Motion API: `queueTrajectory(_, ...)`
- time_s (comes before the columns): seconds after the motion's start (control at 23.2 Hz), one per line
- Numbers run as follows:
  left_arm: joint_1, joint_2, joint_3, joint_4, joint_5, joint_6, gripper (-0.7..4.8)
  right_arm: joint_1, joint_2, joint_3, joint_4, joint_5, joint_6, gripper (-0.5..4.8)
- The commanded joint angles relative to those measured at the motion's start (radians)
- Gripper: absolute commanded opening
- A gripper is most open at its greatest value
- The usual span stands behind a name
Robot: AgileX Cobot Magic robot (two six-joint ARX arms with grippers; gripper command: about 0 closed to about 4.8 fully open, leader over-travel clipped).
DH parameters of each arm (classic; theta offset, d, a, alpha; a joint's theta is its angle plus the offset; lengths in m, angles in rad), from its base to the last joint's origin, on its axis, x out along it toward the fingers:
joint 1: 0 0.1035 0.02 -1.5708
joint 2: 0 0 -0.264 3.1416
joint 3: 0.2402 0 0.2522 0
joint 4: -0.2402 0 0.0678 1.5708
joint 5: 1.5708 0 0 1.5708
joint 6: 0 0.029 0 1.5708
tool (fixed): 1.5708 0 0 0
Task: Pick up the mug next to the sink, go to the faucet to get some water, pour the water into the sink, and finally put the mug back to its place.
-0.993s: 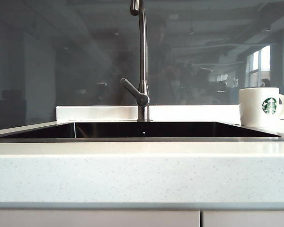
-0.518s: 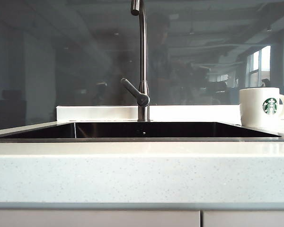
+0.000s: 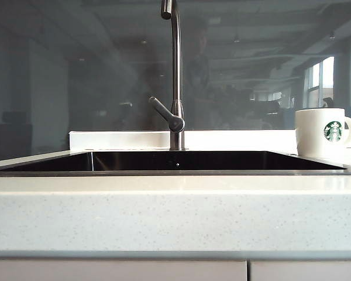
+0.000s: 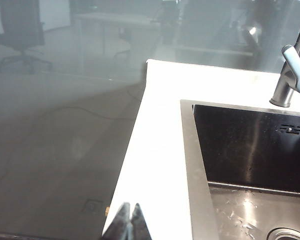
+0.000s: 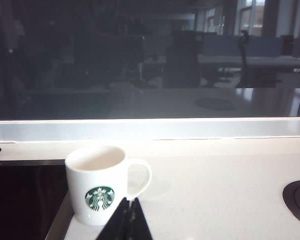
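The white mug (image 3: pixel 323 132) with its green round logo stands upright on the counter, just right of the sink (image 3: pixel 175 170); its handle points right. The tall steel faucet (image 3: pixel 175 76) rises behind the sink's middle, lever angled to the left. No gripper shows in the exterior view. In the right wrist view my right gripper (image 5: pixel 129 202) is shut and empty, hanging just in front of the mug (image 5: pixel 100 182), near its handle and apart from it. My left gripper (image 4: pixel 129 208) is shut with nothing in it, over the counter strip beside the sink's rim (image 4: pixel 192 165); the faucet base (image 4: pixel 289 80) is farther off.
A dark glass wall (image 3: pixel 105 70) runs behind the counter. The white counter (image 5: pixel 220 185) stretches beyond the mug, with a round grey inset (image 5: pixel 299 199) at its edge of view. The basin floor is wet near a drain (image 4: pixel 290 234). Floor lies beyond the counter's end (image 4: pixel 55 150).
The mug, the faucet and the sink have not moved in the exterior view. Only the reflections in the glass behind have shifted slightly.
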Motion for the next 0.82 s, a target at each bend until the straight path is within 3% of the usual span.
queueTrajectory(0.04, 0.001, 0.000, 0.003, 0.012, 0.003, 0.003, -0.03, 0.007, -0.125, -0.077, 0.013, 0.049, 0.023, -0.02)
queueTrajectory(0.35, 0.001, 0.001, 0.003, 0.012, 0.004, 0.003, -0.03, 0.068, -0.368, -0.134, -0.163, 0.053, 0.080, -0.02)
queueTrajectory(0.56, 0.001, 0.001, 0.003, 0.013, 0.004, 0.003, -0.03, 0.200, -0.366, -0.134, -0.190, 0.079, 0.071, -0.01)
queueTrajectory(0.82, 0.001, 0.001, 0.003, 0.012, 0.004, 0.003, -0.03, 0.212, -0.366, -0.134, -0.341, 0.077, 0.088, -0.02)
